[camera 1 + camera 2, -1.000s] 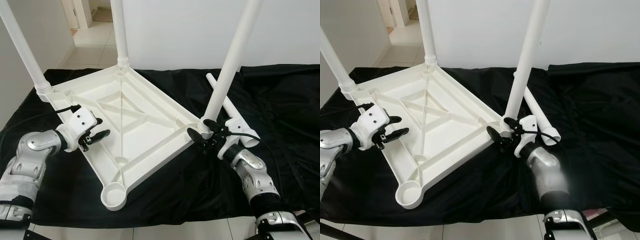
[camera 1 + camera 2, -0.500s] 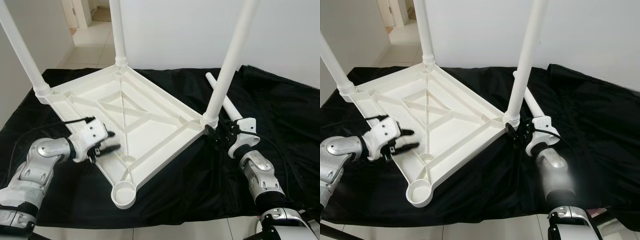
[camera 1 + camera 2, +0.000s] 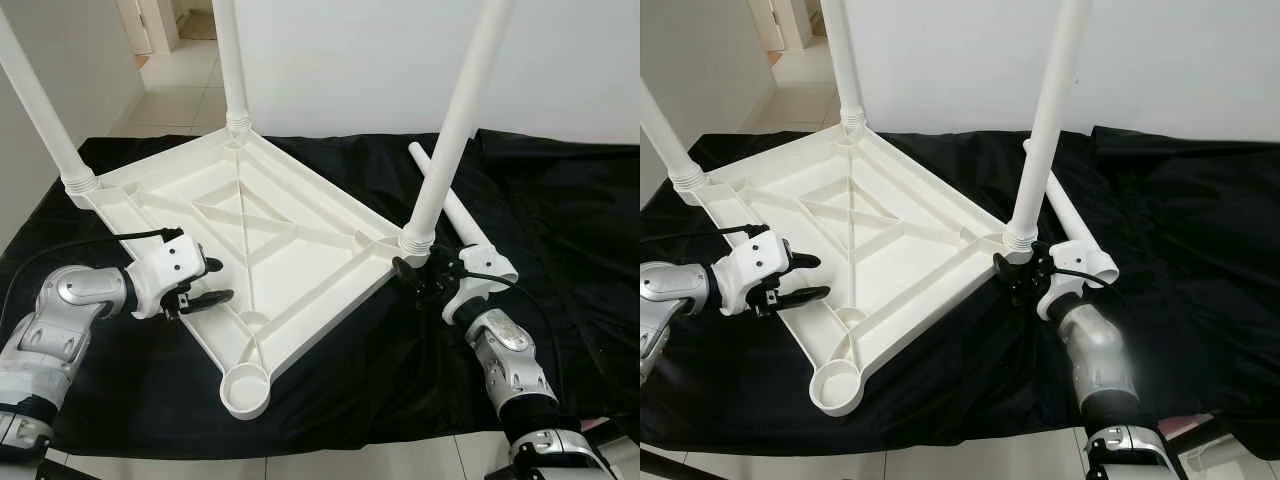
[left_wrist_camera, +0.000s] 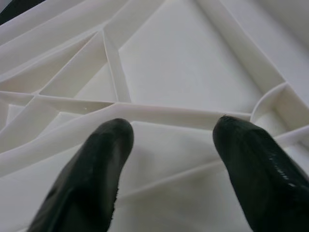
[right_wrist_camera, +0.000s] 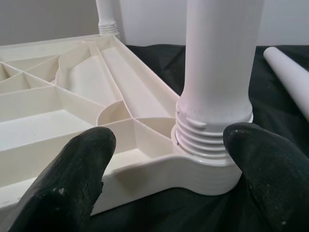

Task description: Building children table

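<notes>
The white table top [image 3: 270, 215] lies upside down on a black cloth, its ribbed underside [image 4: 183, 63] facing up. Three white legs stand screwed into its corners: one on the right [image 3: 450, 130], one at the far corner [image 3: 232, 70], one on the left [image 3: 40, 110]. The near corner socket [image 3: 247, 385] holds no leg. A loose leg [image 3: 455, 205] lies on the cloth behind the right corner. My left gripper [image 3: 213, 282] is open over the table's left rim. My right gripper [image 3: 412, 280] is open just before the threaded base [image 5: 212, 130] of the right leg.
The black cloth [image 3: 560, 230] covers the raised work surface around the table, with bare cloth to the right. A white wall stands behind. A doorway with a tiled floor [image 3: 180, 80] opens at the far left.
The left gripper has slid along the left rim toward the near corner. The right gripper drew back from the right corner and has edged close again. The view has shifted slightly.
</notes>
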Available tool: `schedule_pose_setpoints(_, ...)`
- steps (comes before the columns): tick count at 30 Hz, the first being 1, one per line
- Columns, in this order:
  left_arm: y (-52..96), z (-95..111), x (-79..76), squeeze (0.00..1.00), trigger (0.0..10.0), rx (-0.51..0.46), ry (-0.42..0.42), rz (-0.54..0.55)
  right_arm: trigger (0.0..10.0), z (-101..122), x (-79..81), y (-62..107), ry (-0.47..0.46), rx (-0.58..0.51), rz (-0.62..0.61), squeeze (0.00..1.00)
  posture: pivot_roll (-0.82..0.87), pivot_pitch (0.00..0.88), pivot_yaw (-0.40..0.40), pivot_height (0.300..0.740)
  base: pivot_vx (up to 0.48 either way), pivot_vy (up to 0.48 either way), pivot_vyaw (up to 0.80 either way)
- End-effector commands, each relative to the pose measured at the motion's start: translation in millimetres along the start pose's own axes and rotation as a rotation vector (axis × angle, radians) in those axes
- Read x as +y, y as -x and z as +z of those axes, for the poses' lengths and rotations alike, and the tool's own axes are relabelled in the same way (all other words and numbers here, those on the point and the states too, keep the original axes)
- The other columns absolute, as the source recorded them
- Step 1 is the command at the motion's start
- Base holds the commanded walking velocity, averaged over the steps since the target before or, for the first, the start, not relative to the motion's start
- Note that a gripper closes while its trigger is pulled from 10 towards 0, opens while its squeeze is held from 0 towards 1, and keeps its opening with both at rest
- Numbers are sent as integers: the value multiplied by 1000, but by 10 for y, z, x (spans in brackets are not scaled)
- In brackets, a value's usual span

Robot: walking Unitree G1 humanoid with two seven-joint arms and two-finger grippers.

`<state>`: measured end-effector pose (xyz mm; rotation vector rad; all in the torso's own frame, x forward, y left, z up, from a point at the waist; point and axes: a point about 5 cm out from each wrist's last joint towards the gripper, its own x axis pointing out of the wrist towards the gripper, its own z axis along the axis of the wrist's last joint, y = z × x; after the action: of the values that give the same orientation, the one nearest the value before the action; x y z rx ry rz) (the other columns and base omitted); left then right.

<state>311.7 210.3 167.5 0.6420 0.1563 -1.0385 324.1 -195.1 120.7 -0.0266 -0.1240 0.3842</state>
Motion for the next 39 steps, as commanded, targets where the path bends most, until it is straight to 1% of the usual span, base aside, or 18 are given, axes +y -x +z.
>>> schedule_pose_setpoints(1, 56, 7, -61, 1000, 10000, -5, 16, -206, 10000, -11, 15, 23, -7, -5, 0, 0, 9, 49, 6, 740, 0, 0, 0)
schedule_pose_setpoints(2, 65, 3, -60, 0, 10000, -5, 18, -239, 10000, 1, 46, 27, -5, -9, 22, 0, 7, 46, 5, 740, 0, 0, 0)
schedule_pose_setpoints(7, 27, -65, -58, 0, 10000, 43, -5, -252, 10000, 19, 71, 21, 3, -10, 44, 0, 5, 42, 3, 740, 0, 0, 0)
schedule_pose_setpoints(13, 26, -67, -69, 0, 10000, 45, -22, -290, 10000, 57, 66, 5, 11, -17, 51, 0, 1, 44, 3, 740, 0, 0, 0)
schedule_pose_setpoints(15, 38, -39, -5, 0, 10000, 19, 18, -258, 10000, 84, 63, 1, 13, -28, 50, 0, 1, 43, 4, 740, 0, 0, 0)
schedule_pose_setpoints(20, 79, -72, 8, 0, 10000, 21, 41, -234, 10000, 147, 77, 3, 10, -63, 39, 0, -1, 47, 10, 740, 0, 0, 0)
schedule_pose_setpoints(22, 122, -132, -124, 0, 10000, 27, 65, -286, 10000, 219, 112, -8, 4, -100, 29, 0, -1, 53, 12, 740, 0, 0, 0)
schedule_pose_setpoints(23, 122, -132, -124, 0, 10000, 27, 65, -286, 10000, 219, 112, -8, 4, -100, 29, 0, -1, 53, 12, 740, 0, 0, 0)
schedule_pose_setpoints(24, 132, -149, -180, 0, 10000, 24, 72, -306, 10000, 240, 129, -14, 4, -109, 27, 0, 0, 56, 13, 740, 0, 0, 0)
schedule_pose_setpoints(26, 96, -138, -253, 0, 10000, -33, 140, -263, 10000, 290, 167, -34, 8, -137, 13, 0, 0, 66, 24, 740, 0, 0, 0)
schedule_pose_setpoints(28, 78, -161, -333, 0, 10000, -47, 183, -228, 10000, 329, 185, -47, 6, -161, -10, 0, 1, 73, 21, 740, 0, 0, 0)
schedule_pose_setpoints(29, 78, -161, -333, 0, 10000, -47, 183, -228, 10000, 329, 185, -47, 6, -161, -10, 0, 1, 73, 21, 740, 0, 0, 0)
schedule_pose_setpoints(31, 109, -208, -430, 0, 10000, -37, 193, -219, 10000, 351, 206, -57, -7, -175, -24, 0, 0, 82, 25, 740, 0, 0, 0)
schedule_pose_setpoints(33, 121, -222, -465, 0, 10000, -32, 196, -214, 10000, 355, 216, -60, -9, -176, -25, 0, 1, 85, 22, 740, 0, 0, 0)
schedule_pose_setpoints(35, 128, -216, -576, 0, 10000, -39, 209, -205, 10000, 355, 235, -65, -13, -176, -22, 0, 5, 88, 14, 740, 0, 0, 0)
schedule_pose_setpoints(36, 128, -216, -576, 0, 10000, -39, 209, -205, 10000, 355, 235, -65, -13, -176, -22, 0, 5, 88, 14, 740, 0, 0, 0)
schedule_pose_setpoints(38, 116, -187, -642, 0, 10000, -49, 209, -205, 10000, 356, 241, -69, -13, -173, -22, 0, 7, 88, 10, 740, 0, 0, 0)
schedule_pose_setpoints(39, 74, -122, -766, 0, 10000, -76, 210, -212, 10000, 364, 251, -84, -13, -168, -9, 0, 14, 87, -2, 740, 0, 0, 0)
